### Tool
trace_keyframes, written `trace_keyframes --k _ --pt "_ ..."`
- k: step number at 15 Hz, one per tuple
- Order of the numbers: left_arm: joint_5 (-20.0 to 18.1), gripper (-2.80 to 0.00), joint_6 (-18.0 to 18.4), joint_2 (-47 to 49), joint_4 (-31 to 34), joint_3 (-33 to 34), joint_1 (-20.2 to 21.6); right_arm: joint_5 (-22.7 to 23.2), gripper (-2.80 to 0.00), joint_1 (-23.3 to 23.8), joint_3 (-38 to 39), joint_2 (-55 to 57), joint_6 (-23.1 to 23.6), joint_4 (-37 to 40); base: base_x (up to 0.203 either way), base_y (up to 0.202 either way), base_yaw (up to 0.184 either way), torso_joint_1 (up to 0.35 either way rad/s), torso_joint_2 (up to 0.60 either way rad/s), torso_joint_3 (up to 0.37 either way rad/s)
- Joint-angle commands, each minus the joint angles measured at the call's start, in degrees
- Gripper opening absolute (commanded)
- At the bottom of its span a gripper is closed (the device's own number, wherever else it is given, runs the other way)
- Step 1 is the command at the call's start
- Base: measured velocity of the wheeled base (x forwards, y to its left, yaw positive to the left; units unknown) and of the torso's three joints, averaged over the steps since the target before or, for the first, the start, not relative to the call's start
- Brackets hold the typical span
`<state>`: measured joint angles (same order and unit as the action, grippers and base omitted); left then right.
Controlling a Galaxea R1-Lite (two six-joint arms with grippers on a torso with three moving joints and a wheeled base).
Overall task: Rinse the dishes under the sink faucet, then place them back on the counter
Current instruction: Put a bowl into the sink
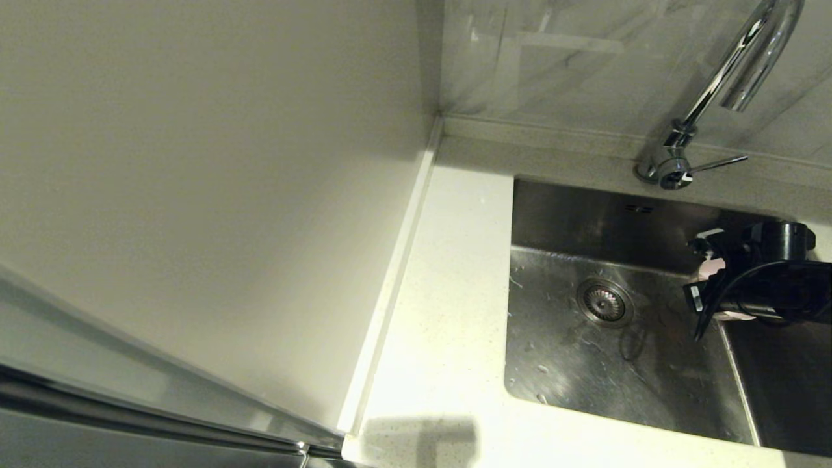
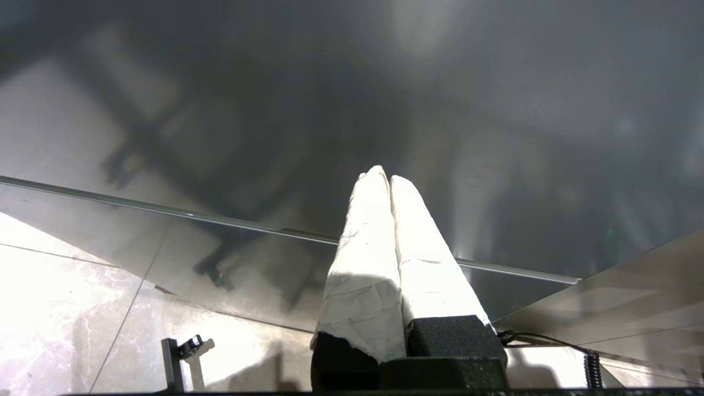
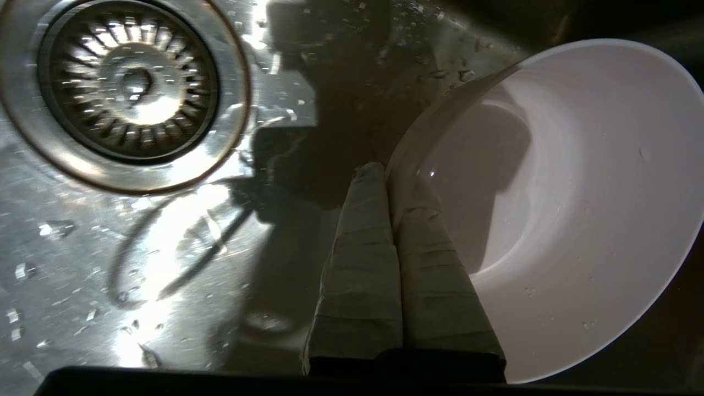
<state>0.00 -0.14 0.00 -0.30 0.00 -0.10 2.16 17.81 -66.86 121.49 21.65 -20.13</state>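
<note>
At right of the head view, over the sink (image 1: 565, 364), the right gripper (image 3: 391, 176) pinches the pale pink bowl (image 3: 577, 181) by its rim, likely to rinse it under the faucet (image 1: 734, 71); left gripper (image 2: 389, 179) parked, fingers together

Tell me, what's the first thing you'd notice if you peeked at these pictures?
The pale pink bowl, because the right gripper pinches its rim and holds it tilted over the wet sink, near the round drain. Next comes the tall shiny faucet curving above the back of the sink. The left gripper is shut on nothing, parked away from the sink.
</note>
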Motion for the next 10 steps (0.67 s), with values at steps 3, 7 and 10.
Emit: trace_keyframes --k 3,7,10 --pt "0.0 -2.80 0.0 0.0 0.0 0.2 0.0 0.1 -2.80 0.6 -4.0 2.7 -1.0 -0.1 0.000 0.000 0.000 0.000 0.00 0.000" --pt "0.0 -2.80 0.0 0.0 0.0 0.2 0.0 0.1 -2.80 0.6 -5.1 3.0 -1.0 -0.1 0.000 0.000 0.000 0.000 0.00 0.000" --pt "0.0 -2.80 0.0 0.0 0.0 0.2 0.0 0.0 -2.80 0.6 -5.0 3.5 -0.9 -0.1 0.000 0.000 0.000 0.000 0.00 0.000"
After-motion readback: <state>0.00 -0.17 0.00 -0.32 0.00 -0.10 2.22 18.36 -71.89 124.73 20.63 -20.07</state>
